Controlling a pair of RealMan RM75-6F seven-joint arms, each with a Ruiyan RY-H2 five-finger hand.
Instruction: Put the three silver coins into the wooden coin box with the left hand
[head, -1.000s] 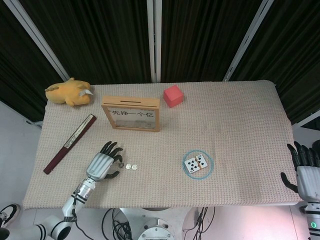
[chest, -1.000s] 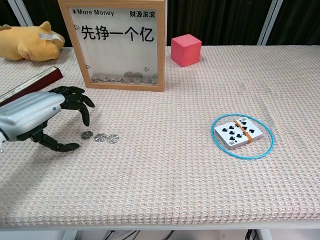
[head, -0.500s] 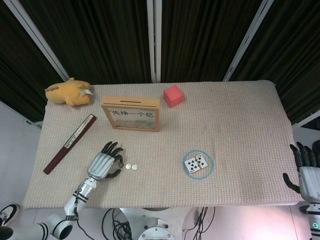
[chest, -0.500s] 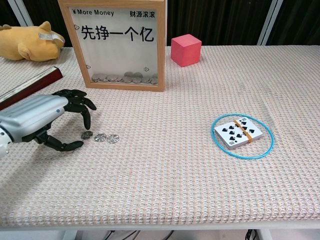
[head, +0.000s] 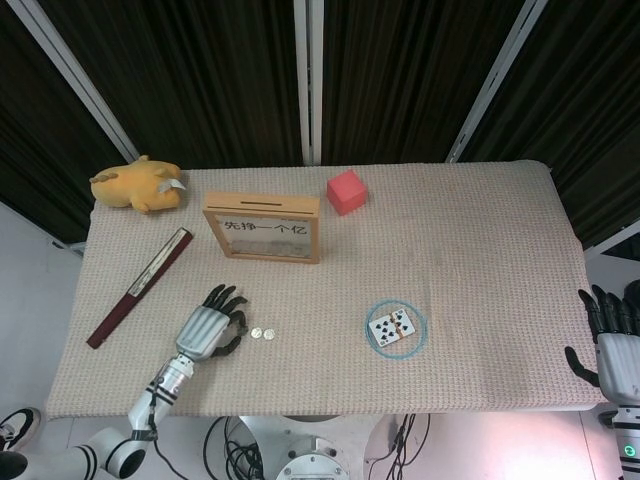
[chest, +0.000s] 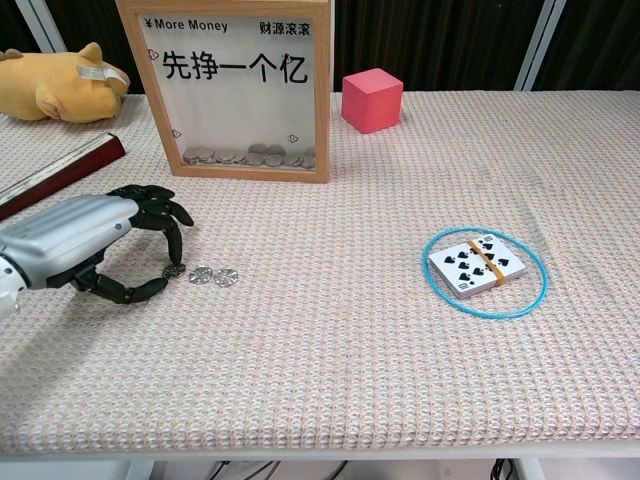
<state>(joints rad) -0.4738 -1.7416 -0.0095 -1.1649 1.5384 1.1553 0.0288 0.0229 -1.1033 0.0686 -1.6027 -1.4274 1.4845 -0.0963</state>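
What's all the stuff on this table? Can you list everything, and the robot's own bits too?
silver coins: three, silver, in a row on the cloth near the front left; the leftmost sits at the left hand's fingertips.
wooden coin box: one, light wood with a clear front and coins inside, standing at the back left.
plush toy: one, yellow, back left corner.
folded fan: one, dark red, lying left of the box.
cube: one, red, right of the box.
playing cards: one banded pack, white, inside the ring.
ring: one, blue, front right of centre.
table: one, beige woven cloth.
left hand: black fingers curled around the leftmost coin.
right hand: off the table's right edge, fingers apart, holding nothing.
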